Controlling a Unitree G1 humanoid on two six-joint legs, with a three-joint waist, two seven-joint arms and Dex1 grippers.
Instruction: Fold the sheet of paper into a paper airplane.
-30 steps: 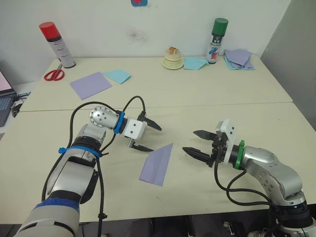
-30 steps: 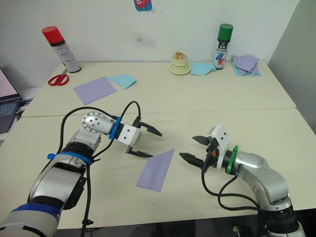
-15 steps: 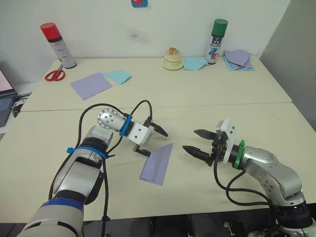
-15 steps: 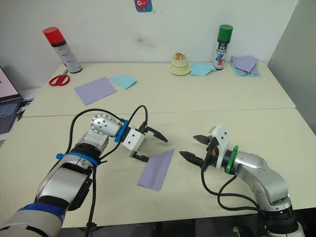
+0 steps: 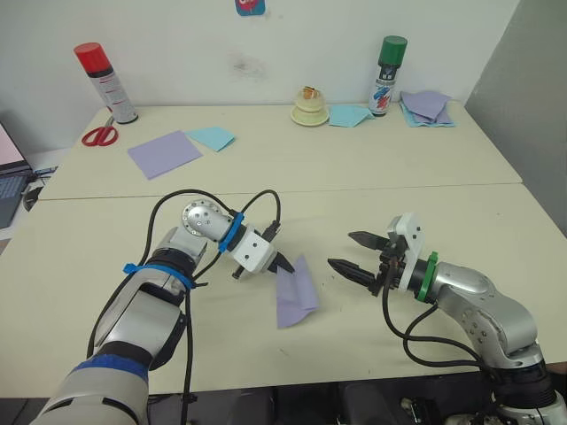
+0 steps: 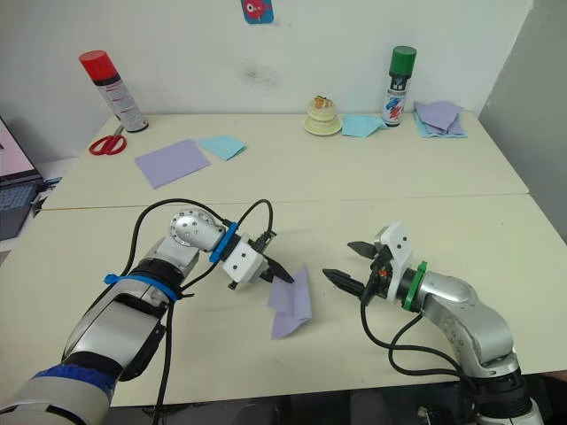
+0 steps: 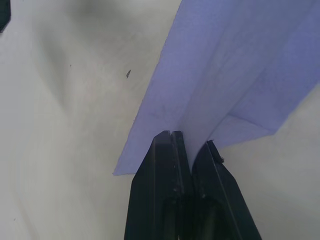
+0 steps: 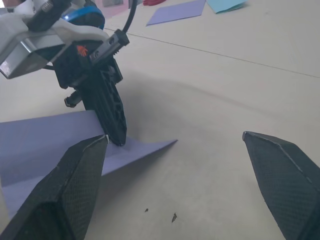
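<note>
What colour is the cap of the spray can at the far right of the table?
Green: the spray can by the wall has a green cap on a white and dark body, clearest in the right eye view.

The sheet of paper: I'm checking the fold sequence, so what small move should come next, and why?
Probably bring the open right pincer in to pin the sheet's free side. The left pincer is shut on one edge of the sheet of paper, which is lifted and partly folded over on the table, while the right one waits beside it, apart.
</note>
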